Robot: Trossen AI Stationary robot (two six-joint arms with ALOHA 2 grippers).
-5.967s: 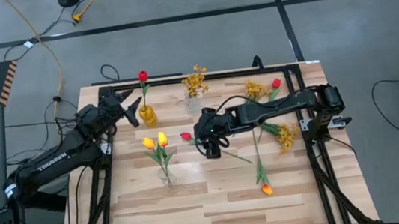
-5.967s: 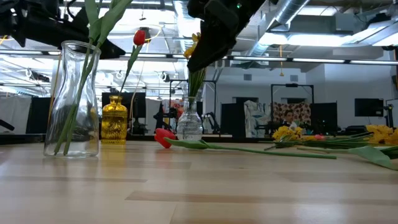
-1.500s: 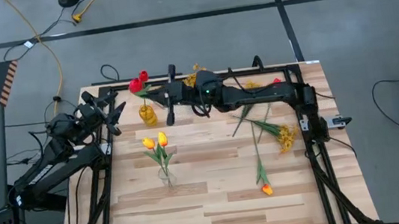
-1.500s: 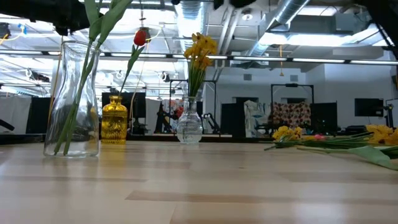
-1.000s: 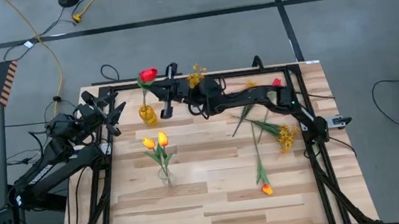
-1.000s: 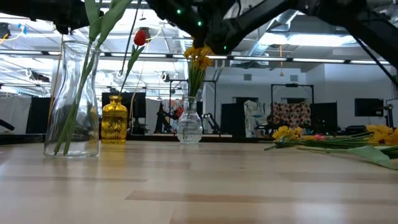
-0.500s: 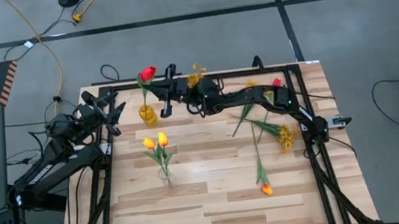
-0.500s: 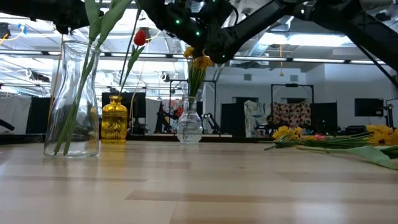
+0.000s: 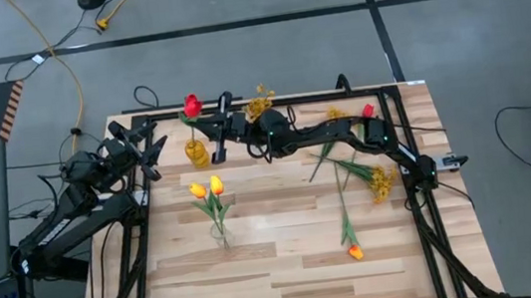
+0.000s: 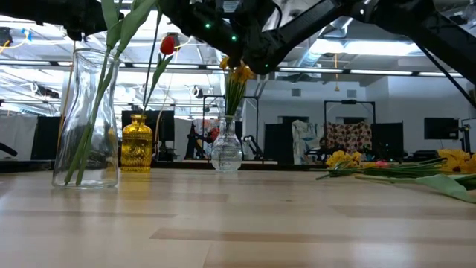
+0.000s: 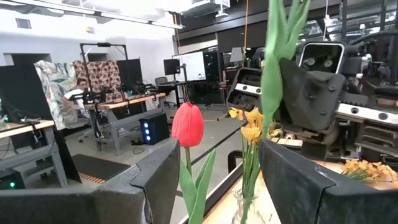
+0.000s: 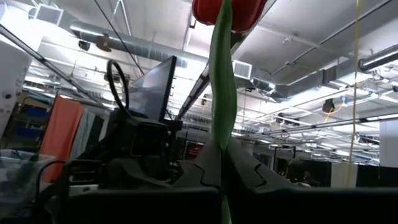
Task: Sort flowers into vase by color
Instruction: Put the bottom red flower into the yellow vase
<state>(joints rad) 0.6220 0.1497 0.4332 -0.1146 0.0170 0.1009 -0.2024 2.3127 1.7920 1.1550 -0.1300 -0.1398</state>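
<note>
Red tulip (image 9: pixel 191 105) sits pinched in the right gripper (image 9: pixel 218 126), fingers pressed on its stem, bloom above the amber vase (image 9: pixel 196 154) at the table's (image 9: pixel 299 266) far-left edge. Left gripper (image 9: pixel 152 147) hangs just off the left edge beside that vase, fingers spread, holding nothing. Two yellow tulips (image 9: pixel 207 187) stand in a clear vase (image 9: pixel 220 236) mid-left; loose flowers (image 9: pixel 358 170) lie along the right side, one orange tulip (image 9: pixel 356 252) nearer the front. Front half of the board is mostly bare wood.

Low view: tall clear vase (image 10: pixel 87 119) near left, amber vase (image 10: pixel 137 144) and a small clear vase (image 10: pixel 226 149) with yellow blossoms (image 10: pixel 236 71) at the back, right arm (image 10: pixel 297 26) overhead.

Left wrist view: red tulip (image 11: pixel 187 124) between its own spread fingers (image 11: pixel 158 174), well apart from them.

Right wrist view: green stem (image 12: pixel 221 93) clamped between the fingers (image 12: pixel 186 171).
</note>
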